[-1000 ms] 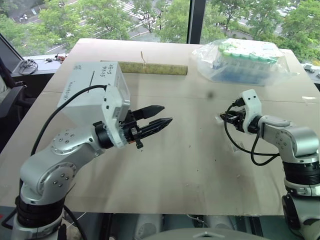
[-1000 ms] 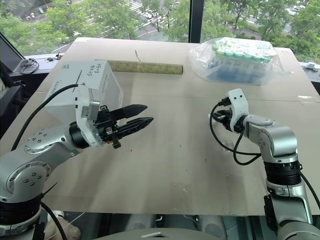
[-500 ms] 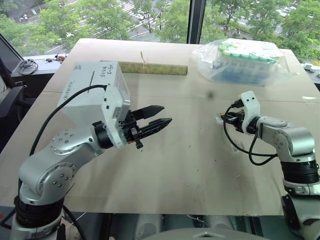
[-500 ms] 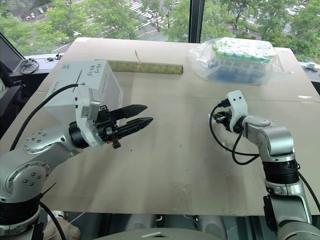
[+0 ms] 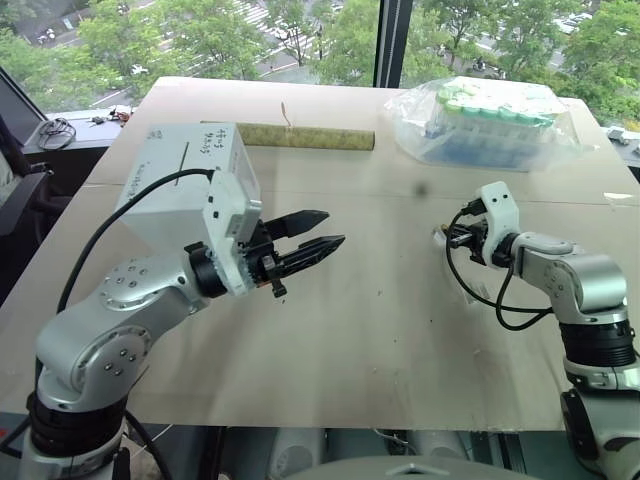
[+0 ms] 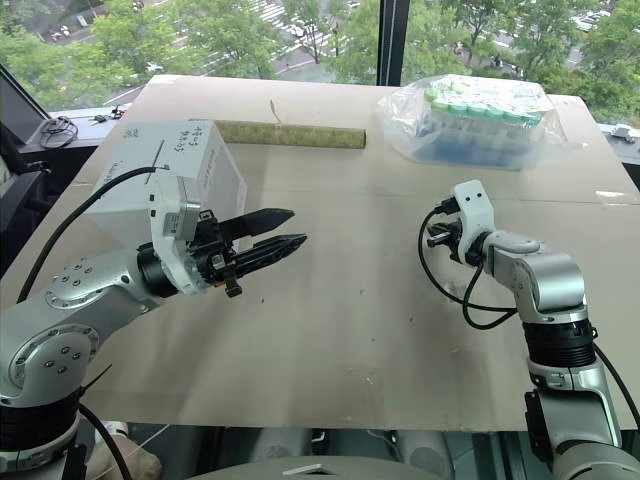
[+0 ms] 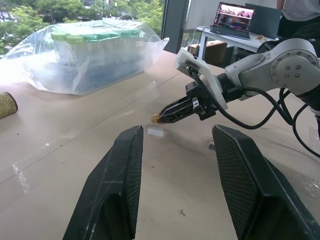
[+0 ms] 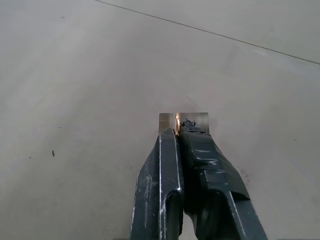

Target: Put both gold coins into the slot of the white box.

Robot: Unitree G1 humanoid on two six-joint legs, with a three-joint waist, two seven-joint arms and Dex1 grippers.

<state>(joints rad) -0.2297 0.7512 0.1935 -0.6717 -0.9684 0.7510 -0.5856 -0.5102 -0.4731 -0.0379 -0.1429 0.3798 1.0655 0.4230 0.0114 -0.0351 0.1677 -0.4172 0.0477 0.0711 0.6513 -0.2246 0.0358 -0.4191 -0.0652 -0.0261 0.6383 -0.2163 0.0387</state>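
Bag (image 5: pixel 490 125) of green-capped tubes lies sealed; right claw (image 7: pixel 158 118) pinches a gold coin (image 7: pixel 155 119), left claw (image 5: pixel 315 236) spread.

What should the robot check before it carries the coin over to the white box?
1. Right gripper shut on a gold coin: ok.
2. Coin lifted off the table: cannot tell.
3. Left gripper open, holding nothing: ok.
4. White box on the table with its slot facing up: ok.
5. Second coin's whereabouts: cannot tell.
6. Bag of tubes out of the way: ok.
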